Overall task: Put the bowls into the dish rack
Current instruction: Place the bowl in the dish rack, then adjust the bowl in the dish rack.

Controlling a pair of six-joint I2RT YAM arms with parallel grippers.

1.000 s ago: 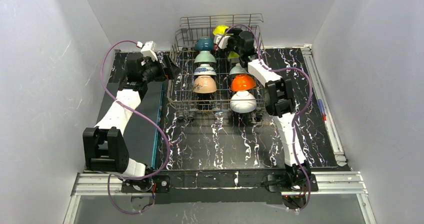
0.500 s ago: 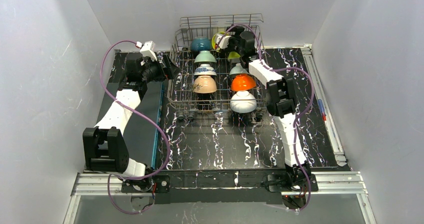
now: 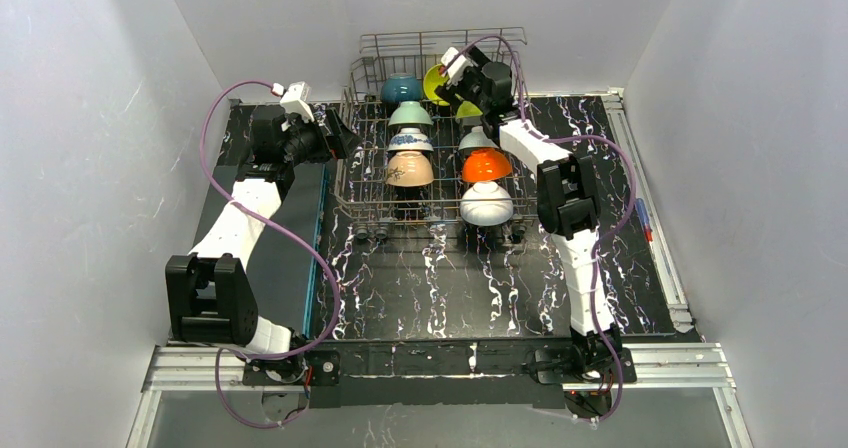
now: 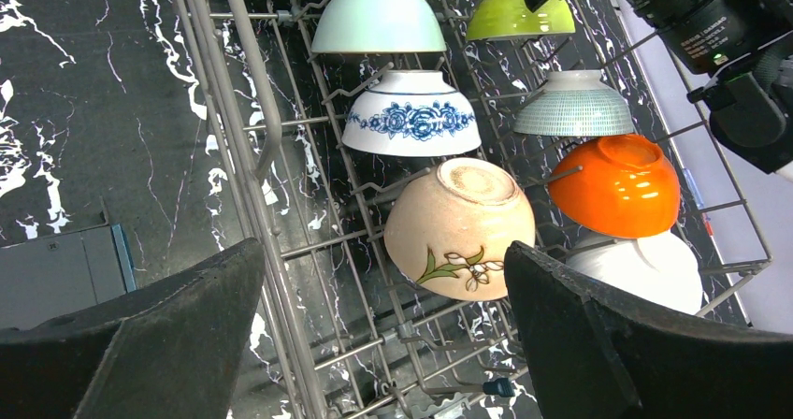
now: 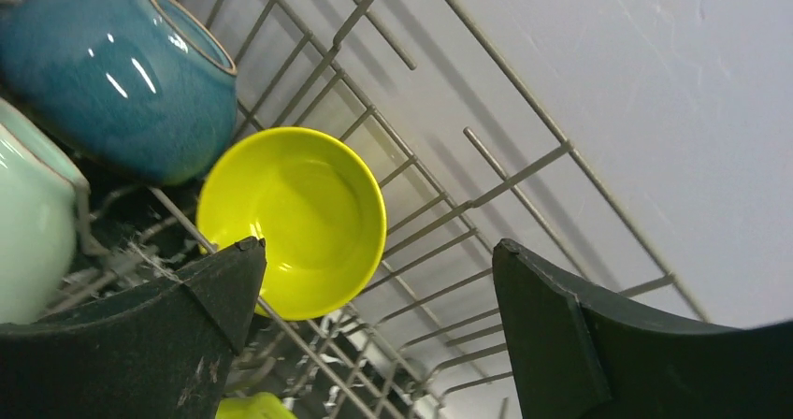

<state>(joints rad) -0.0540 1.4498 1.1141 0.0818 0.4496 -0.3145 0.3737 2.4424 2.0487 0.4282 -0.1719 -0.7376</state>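
Observation:
The dish rack [image 3: 356, 183] stands at the back middle of the table and holds several bowls. In the left row are a teal bowl [image 3: 402, 89], a mint one [image 3: 410, 115], a blue-patterned one [image 4: 411, 115] and a tan flowered one [image 4: 458, 227]. In the right row are orange [image 4: 617, 183] and white [image 3: 486, 204] bowls. A yellow bowl [image 5: 292, 218] leans on edge by the rack's back wires. My right gripper [image 5: 379, 251] hovers just over it, open and empty. At the rack's left side, left of the tan bowl, my left gripper [image 4: 382, 251] is open and empty.
A dark tray with a blue edge [image 3: 300, 238] lies under the left arm. Grey walls close in on the left, right and behind the rack. A metal rail [image 3: 655, 238] runs along the table's right edge.
The right gripper opened and let go of the yellow bowl, which dropped from above the back rail to lean inside the rack. The left arm has not moved.

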